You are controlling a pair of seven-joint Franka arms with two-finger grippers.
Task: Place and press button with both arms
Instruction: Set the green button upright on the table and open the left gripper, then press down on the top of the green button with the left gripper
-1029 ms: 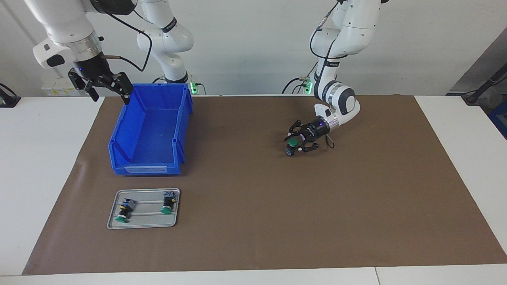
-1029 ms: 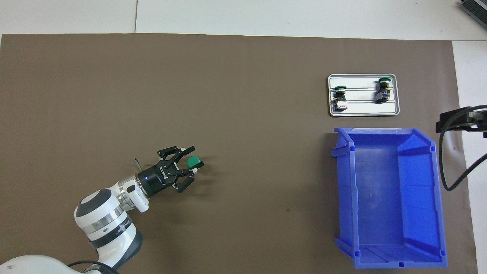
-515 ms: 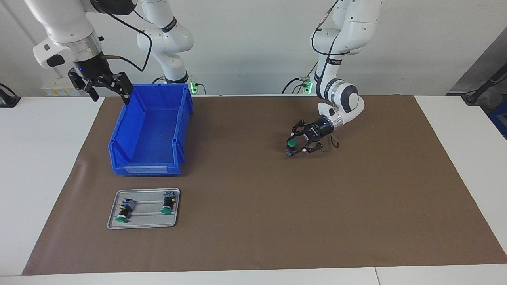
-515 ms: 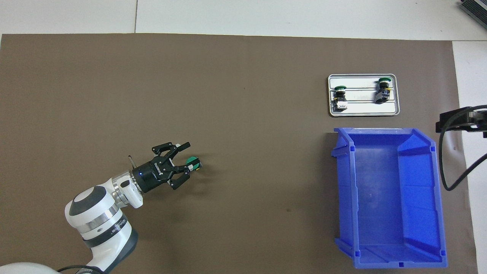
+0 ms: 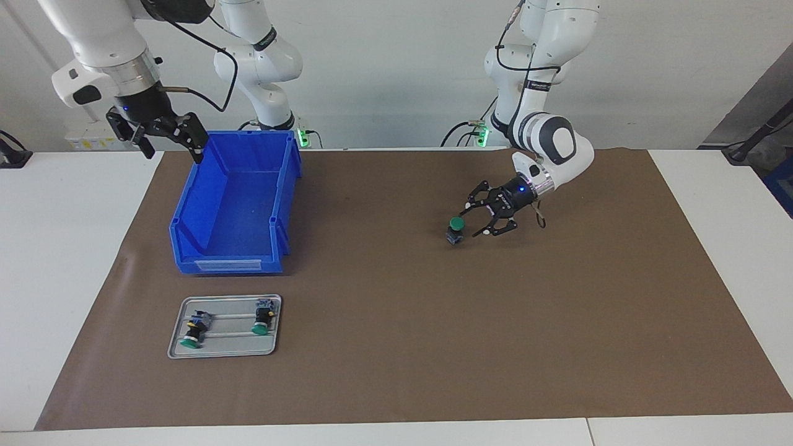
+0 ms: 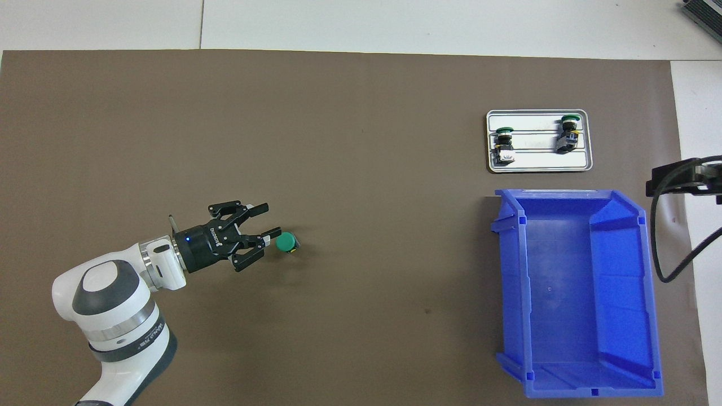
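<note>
A green-capped button point(image 5: 456, 228) stands upright on the brown mat point(image 5: 396, 347), cap up; it also shows in the overhead view point(image 6: 287, 242). My left gripper point(image 5: 480, 218) is open and just beside the button, toward the left arm's end of the table, and does not touch it; in the overhead view it point(image 6: 260, 231) is clear of the cap. My right gripper point(image 5: 164, 133) waits in the air over the corner of the blue bin point(image 5: 238, 204); only its edge point(image 6: 674, 179) shows in the overhead view.
A metal tray point(image 5: 224, 326) with two more buttons point(image 5: 194, 330) point(image 5: 263, 317) lies farther from the robots than the blue bin point(image 6: 575, 293). In the overhead view the tray point(image 6: 538, 163) sits just above the bin.
My left gripper has let go of the button and drawn back toward the left arm's end of the table. The button now stands alone on the mat. The right arm has not moved.
</note>
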